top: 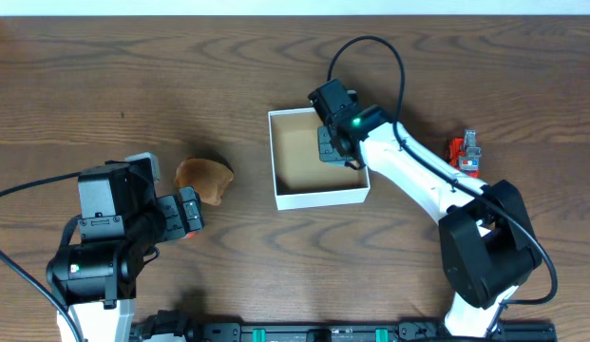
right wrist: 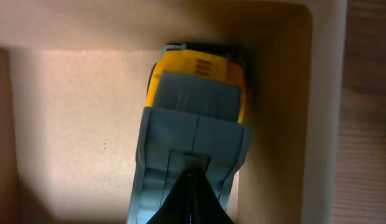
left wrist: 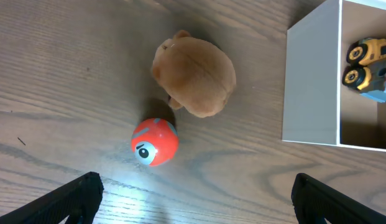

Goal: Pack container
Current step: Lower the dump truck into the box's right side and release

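Nearest, at the left of the wooden table [top: 85, 76], the left gripper [top: 194, 213] hangs with its jaws spread wide above an orange ball [left wrist: 155, 142]. Just beyond the ball lies a brown plush toy [top: 204, 179]. Right of it, mid-table, sits the container [top: 318, 199]. In its far right corner the right gripper [right wrist: 191, 186], fingers pressed together, sits on a yellow and grey toy truck [right wrist: 194, 115]; whether it pinches the truck is unclear. A red toy [top: 466, 155] lies farther right.

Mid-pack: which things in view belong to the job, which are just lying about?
Job: white-walled square box with brown cardboard inside; yellow and grey toy truck in it; brown plush toy; orange one-eyed ball.
Lying about, maybe next: small red toy, untouched.
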`<state>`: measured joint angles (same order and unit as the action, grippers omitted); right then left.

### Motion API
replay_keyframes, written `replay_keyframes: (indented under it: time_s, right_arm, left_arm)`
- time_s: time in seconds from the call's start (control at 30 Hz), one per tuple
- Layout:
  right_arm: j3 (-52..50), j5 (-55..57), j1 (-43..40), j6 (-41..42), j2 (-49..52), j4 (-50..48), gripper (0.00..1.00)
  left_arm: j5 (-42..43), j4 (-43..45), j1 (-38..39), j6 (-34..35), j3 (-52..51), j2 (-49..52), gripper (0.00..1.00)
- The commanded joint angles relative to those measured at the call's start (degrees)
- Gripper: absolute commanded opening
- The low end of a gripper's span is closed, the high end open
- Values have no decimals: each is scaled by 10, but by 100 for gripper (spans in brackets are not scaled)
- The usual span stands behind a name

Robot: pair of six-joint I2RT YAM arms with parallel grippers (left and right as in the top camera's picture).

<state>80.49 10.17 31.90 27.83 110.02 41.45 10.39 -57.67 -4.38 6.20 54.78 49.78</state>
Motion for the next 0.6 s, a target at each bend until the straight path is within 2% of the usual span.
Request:
replay_keyframes:
  time_s: [0.0, 0.2, 0.4, 0.57]
  right_arm:
    - [-5, 16, -7, -3, 10, 13, 1]
    - [-5, 16, -3, -2, 10, 22, 1]
    - [-5, 59, 0, 55, 10, 57, 1]
    - [-5, 61, 0, 56, 10, 61, 2]
  left_arm:
    - [5, -1, 2, 1, 10, 1, 98]
    - [5, -1, 2, 1, 10, 1, 98]
    - [5, -1, 2, -2, 10, 1, 98]
    - [5, -1, 2, -6, 10, 1, 98]
